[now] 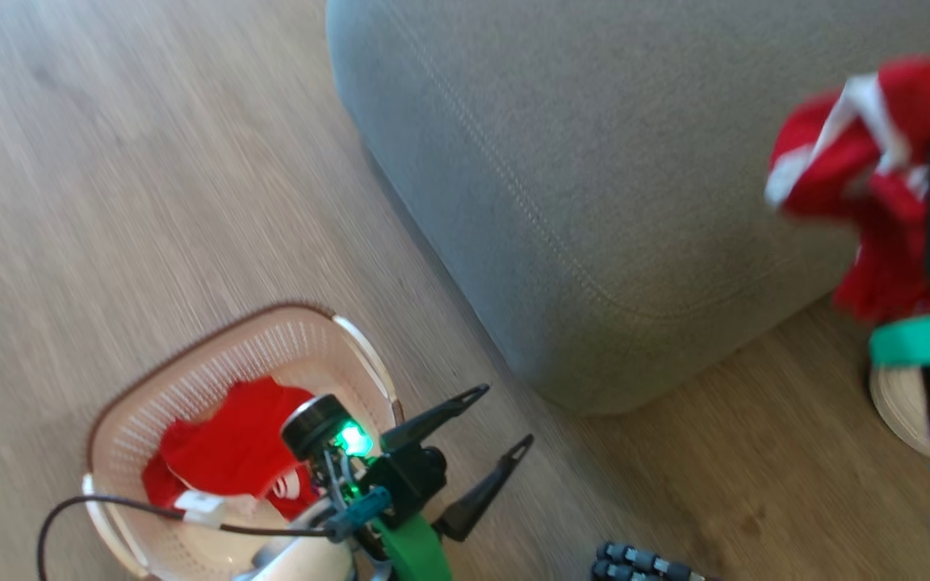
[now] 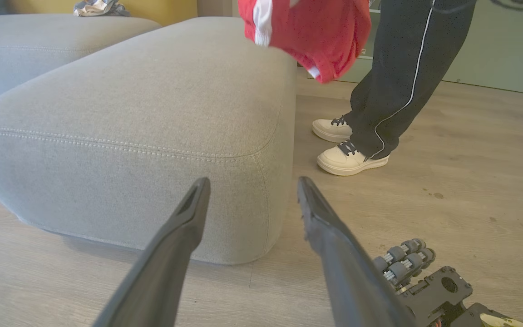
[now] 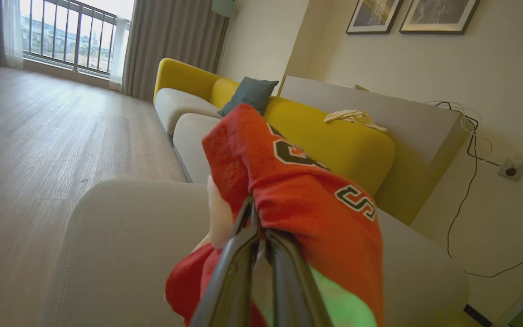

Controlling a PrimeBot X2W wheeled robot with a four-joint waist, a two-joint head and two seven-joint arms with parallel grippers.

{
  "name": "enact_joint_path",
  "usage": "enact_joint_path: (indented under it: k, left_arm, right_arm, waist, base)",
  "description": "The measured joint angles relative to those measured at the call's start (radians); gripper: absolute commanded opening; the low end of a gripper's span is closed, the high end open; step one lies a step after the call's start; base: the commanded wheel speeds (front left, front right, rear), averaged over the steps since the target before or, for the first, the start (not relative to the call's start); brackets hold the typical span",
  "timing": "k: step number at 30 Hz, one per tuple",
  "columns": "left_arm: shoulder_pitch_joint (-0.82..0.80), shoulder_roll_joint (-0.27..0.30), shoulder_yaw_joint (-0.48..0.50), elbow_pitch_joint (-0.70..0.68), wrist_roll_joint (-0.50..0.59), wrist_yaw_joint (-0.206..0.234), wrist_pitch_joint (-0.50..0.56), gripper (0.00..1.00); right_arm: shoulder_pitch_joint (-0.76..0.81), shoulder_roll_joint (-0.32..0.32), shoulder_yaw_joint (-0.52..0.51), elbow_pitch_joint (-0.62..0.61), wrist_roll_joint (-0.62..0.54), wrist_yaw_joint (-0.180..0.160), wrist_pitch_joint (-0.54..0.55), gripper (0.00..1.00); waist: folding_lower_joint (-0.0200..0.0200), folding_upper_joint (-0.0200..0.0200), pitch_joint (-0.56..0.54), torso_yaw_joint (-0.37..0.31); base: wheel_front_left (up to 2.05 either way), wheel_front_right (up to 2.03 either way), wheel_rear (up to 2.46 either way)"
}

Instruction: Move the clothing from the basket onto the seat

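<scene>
My right pincer (image 3: 258, 223) is clamped tight on the jersey (image 3: 307, 200), its two dark fingers pressed together with a fold of the red cloth caught between them. The jersey hangs bunched from that grip above the seat (image 1: 594, 202), near the seat's edge and clear of its grey top. White trim shows along one fold, and a few dark letters with white outlines show on the side facing my wrist.

My left pincer (image 1: 504, 417) stands with its fingers spread wide apart and nothing between them. It sits low, beside the seat's rounded corner, and its tips point at the stitched seam that runs round that corner.

The basket (image 1: 190, 387) rests on the wooden floor (image 1: 110, 161) beside the same corner of the seat, a little apart from it, with my left pincer between the two. In the basket lies the plain red cloth (image 1: 231, 444), crumpled against the wall farther from the seat. A dark cable (image 1: 110, 504) from my left arm crosses over the basket's rim.

A person's legs (image 2: 402, 68) in dark trousers with a white side stripe stand just beside the seat, past its corner, in pale shoes (image 2: 347, 159) flat on the floor. The jersey hangs between them and the seat's top.
</scene>
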Motion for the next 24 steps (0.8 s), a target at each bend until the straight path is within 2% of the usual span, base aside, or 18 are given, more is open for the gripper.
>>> enact_joint_path:
  k: [7,12,20,24]
  left_arm:
    - [-0.063,0.084,-0.074,-0.021,0.016,0.000,0.000,1.00]
    - [-0.124,0.138,-0.100,-0.038,0.016,0.000,0.000,1.00]
    - [-0.180,0.192,-0.134,-0.066,0.016,0.000,0.000,1.00]
    - [-0.199,0.210,-0.146,-0.071,0.016,0.000,0.000,1.00]
  right_arm:
    - [-0.173,-0.094,-0.060,-0.030,0.039,0.000,0.000,0.00]
    - [-0.303,-0.151,-0.056,-0.017,0.041,0.000,0.000,0.00]
    - [-0.523,-0.234,-0.029,0.179,0.087,0.000,0.000,0.00]
    - [-0.643,-0.249,-0.028,0.299,0.111,0.000,0.000,0.00]
  waist:
    - [0.0000,0.0000,0.123,0.012]
    - [0.0001,0.0000,0.219,0.039]
    - [0.0002,0.0000,0.348,0.092]
    - [0.0001,0.0000,0.399,0.120]
  base:
    - [0.00,0.00,0.00]
    - [0.00,0.00,0.00]
    - [0.00,0.00,0.00]
    - [0.00,0.00,0.00]
